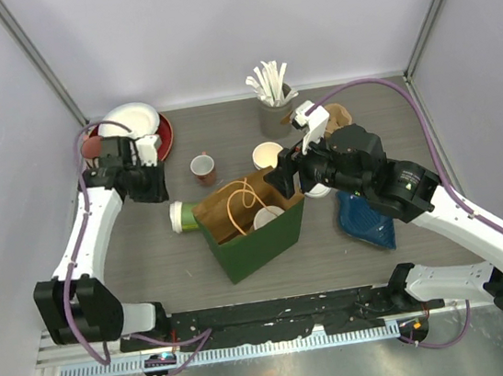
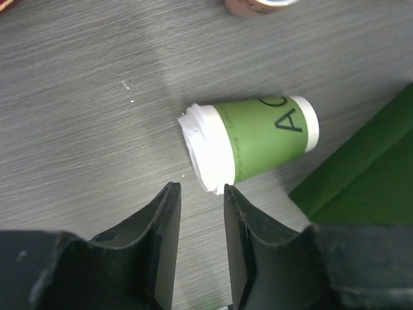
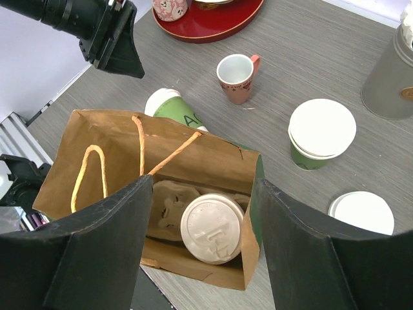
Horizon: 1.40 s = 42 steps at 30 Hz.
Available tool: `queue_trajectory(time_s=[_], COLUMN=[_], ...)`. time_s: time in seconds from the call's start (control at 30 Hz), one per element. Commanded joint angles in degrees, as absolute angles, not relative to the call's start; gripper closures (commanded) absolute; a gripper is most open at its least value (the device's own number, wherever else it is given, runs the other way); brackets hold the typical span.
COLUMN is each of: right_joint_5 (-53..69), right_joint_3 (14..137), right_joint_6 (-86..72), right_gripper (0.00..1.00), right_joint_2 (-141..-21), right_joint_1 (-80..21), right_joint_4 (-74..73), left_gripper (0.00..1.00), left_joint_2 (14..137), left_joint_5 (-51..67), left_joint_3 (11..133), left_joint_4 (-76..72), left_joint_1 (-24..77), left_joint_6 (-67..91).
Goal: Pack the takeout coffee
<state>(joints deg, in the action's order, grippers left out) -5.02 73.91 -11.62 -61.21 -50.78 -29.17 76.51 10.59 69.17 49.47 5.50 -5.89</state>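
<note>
Three lidded cups show plainly. One lidded cup (image 3: 211,228) stands upright inside the paper bag (image 1: 258,238), which sits open in the middle of the tabletop (image 1: 149,257). A second cup (image 2: 258,139) lies on its side on the tabletop just left of the bag, with its white lid pointing left. A third cup (image 3: 321,132) stands upright with its lid on, just beyond the bag's far side. Right of the bag there is another white lid (image 3: 361,212); whether a cup sits under it is hard to tell. The left jaws hang above the tabletop near the fallen cup's lid, a narrow gap between them, grasping nothing. The right jaws are spread wide over the bag's mouth, released and empty. A small red-and-white cup (image 1: 202,167) stands upright, far and left of the bag.
</note>
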Motion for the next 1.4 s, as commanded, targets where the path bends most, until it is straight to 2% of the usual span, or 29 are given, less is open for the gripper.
queue_trajectory(time_s=[0.0,0.07,0.17,0.3,0.5,1.07,1.37], right_joint_5=[-5.01,-5.01,-5.01,-4.92,-4.57,-4.48,-4.22], right_joint_3=[75.32,75.32,75.76,76.90,77.26,79.01,79.28], right_joint_6=[-12.39,-12.48,-12.66,-12.83,-13.01,-13.10,-13.45], right_gripper=[0.30,0.30,0.30,0.30,0.30,0.30,0.30], right_joint_2=[-60.65,-60.64,-61.00,-61.79,-62.40,-64.07,-64.34], right_joint_1=[-51.06,-51.06,-51.06,-50.98,-51.06,-51.06,-51.06], right_joint_4=[-28.56,-28.56,-28.74,-29.53,-29.71,-30.67,-30.67], left_gripper=[0.64,0.64,0.61,0.61,0.68,0.67,0.72], left_joint_2=[79.97,80.86,81.21,81.12,83.67,85.16,87.71], left_joint_5=[25.38,32.83,37.34,37.62,37.71,38.93,40.52], left_joint_3=[67.15,66.01,62.85,59.42,58.36,56.16,55.81], left_joint_4=[43.86,43.16,40.18,36.74,35.07,33.66,33.49], left_joint_1=[-2.89,-5.01,-5.62,-7.64,-8.17,-11.08,-11.25], left_joint_6=[-0.26,1.67,2.72,4.22,4.39,3.51,4.48])
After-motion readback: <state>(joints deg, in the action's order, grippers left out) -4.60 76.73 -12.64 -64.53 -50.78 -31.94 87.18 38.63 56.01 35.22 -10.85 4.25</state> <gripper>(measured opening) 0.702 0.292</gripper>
